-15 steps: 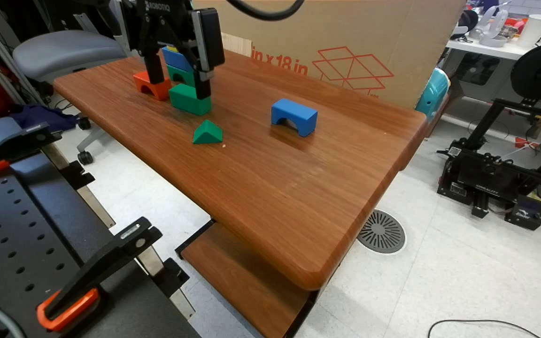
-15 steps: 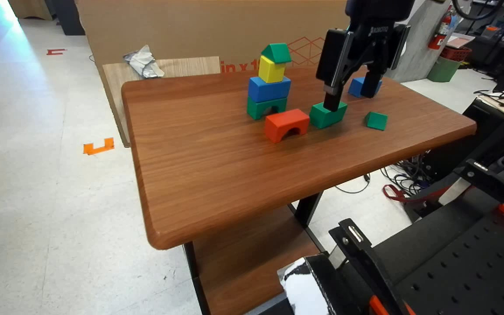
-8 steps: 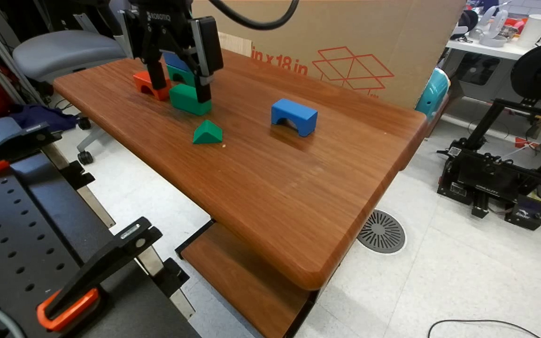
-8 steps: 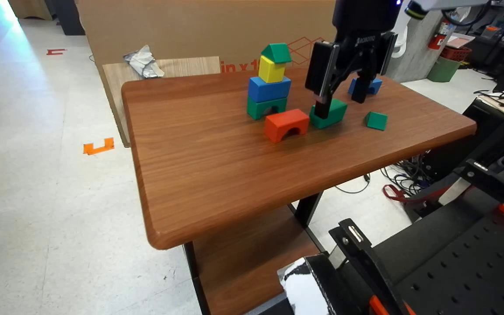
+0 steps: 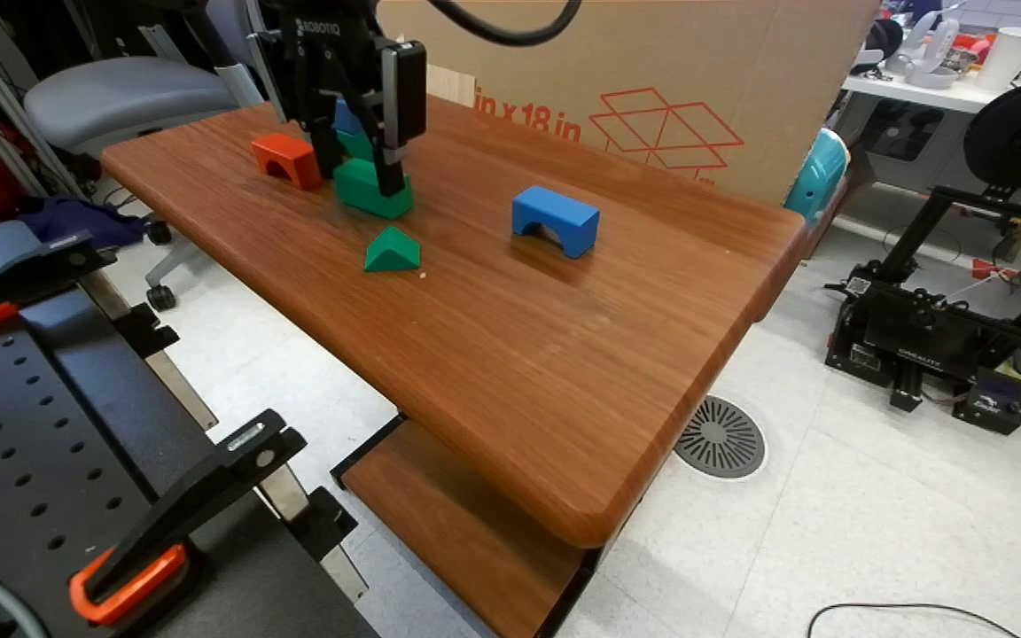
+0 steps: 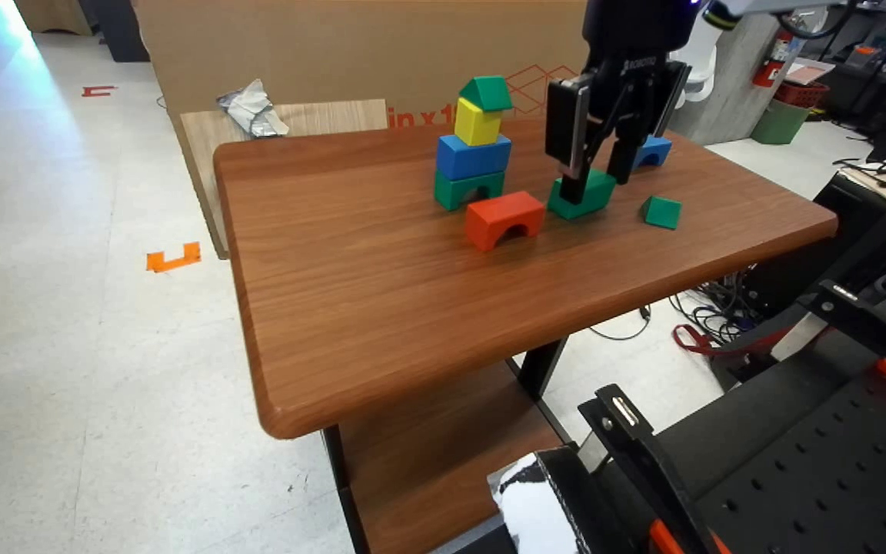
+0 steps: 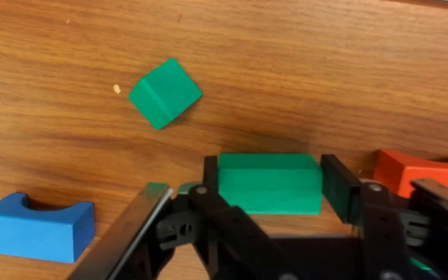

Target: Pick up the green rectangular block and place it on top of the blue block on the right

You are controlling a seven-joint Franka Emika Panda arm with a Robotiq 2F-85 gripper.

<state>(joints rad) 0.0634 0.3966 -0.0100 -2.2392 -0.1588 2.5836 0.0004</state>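
The green rectangular block (image 7: 268, 190) lies lengthwise between the two fingers of my gripper (image 7: 269, 179) in the wrist view. One finger presses each end, so the gripper is shut on it. Both exterior views show the block (image 5: 364, 190) low at the table surface; whether it has left the wood I cannot tell. The blue block on the right (image 5: 555, 220) is an arch standing on the table, cutout down, apart from the gripper. In the wrist view that blue block (image 7: 27, 237) appears at lower left. The gripper partly covers it in an exterior view (image 6: 652, 151).
A small green triangular block (image 5: 393, 251) lies near the held block. A red arch (image 6: 504, 219) sits close on the opposite side. Behind stands a tower with a green arch, a blue block (image 6: 474, 158), a yellow block and a green roof. A cardboard box (image 5: 635, 80) borders the table.
The gripper came down around the green rectangular block and its fingers closed on the ends. The block has shifted slightly toward the blue arch. Other blocks stay put.
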